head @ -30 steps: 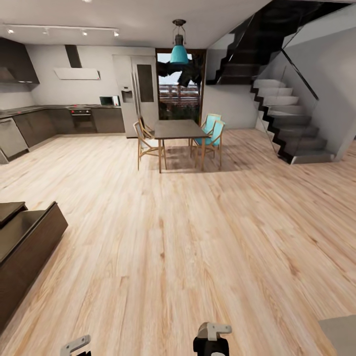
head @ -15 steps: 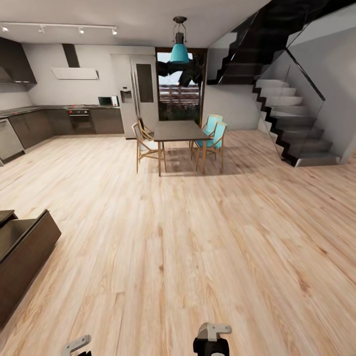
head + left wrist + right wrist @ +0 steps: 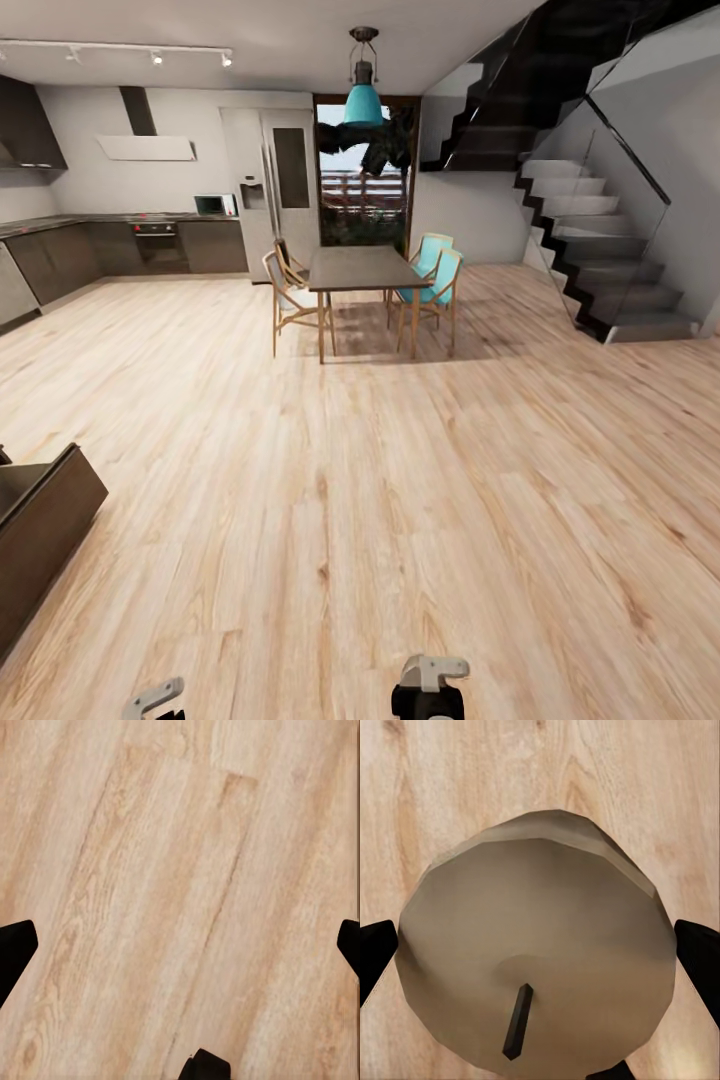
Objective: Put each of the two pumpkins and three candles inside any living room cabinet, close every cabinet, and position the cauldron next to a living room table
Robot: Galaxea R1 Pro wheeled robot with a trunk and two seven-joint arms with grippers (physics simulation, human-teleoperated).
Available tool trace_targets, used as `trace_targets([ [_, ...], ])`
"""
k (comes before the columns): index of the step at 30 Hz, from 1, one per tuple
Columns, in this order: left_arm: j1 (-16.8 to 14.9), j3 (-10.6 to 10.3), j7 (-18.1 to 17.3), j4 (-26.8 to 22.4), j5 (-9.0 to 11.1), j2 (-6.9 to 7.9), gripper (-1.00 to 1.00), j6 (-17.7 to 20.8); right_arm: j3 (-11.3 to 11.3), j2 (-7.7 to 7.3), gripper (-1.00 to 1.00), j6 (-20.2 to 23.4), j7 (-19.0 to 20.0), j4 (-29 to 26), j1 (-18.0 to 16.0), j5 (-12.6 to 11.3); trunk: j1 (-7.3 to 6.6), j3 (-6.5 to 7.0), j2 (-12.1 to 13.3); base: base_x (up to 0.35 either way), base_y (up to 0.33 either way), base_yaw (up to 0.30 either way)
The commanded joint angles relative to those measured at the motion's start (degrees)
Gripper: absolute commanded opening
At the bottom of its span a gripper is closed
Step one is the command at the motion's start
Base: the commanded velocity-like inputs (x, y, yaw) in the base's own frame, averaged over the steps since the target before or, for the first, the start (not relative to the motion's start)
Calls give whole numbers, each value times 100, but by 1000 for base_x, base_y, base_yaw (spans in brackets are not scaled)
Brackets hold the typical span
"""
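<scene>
In the right wrist view a brownish-tan round candle (image 3: 536, 952) with a short dark wick sits between the two dark fingertips of my right gripper (image 3: 540, 949), which is shut on it above the wooden floor. My left gripper (image 3: 180, 945) is open, and between its fingers (image 3: 15, 952) I see bare floor planks. In the head view both arms peek in at the lower edge, the left arm (image 3: 155, 697) and the right arm (image 3: 430, 685). The pumpkins, the cauldron and the coffee table are out of view.
The corner of a low dark-brown wooden unit (image 3: 40, 530) juts in at the left edge. Ahead stands a dining table (image 3: 360, 268) with wooden and turquoise chairs, grey kitchen cupboards (image 3: 90, 250) at the far left, a staircase (image 3: 600, 250) at the right. Light wooden floor (image 3: 380, 500) spreads between.
The whole head view has shifted as the camera moved: the dark unit now lies lower and further off the left edge. Both arms keep the same pose.
</scene>
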Motion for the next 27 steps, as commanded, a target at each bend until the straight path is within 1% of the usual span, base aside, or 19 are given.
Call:
trace_targets([
  [1,0,0,0,0,0,0,100,0,2,0,-100,0,-2,-1,-2,14,0,0,0,331,0,0],
  [4,0,0,0,0,0,0,100,0,3,7,-100,6,-2,-1,-2,17,0,-1,0,331,0,42],
  [12,0,0,0,0,0,0,100,0,10,3,-100,10,-2,-1,-3,19,0,-17,0,331,0,182],
  [27,0,0,0,36,0,-3,100,-3,11,1,-100,-8,24,-1,0,21,0,-19,0,331,0,9],
])
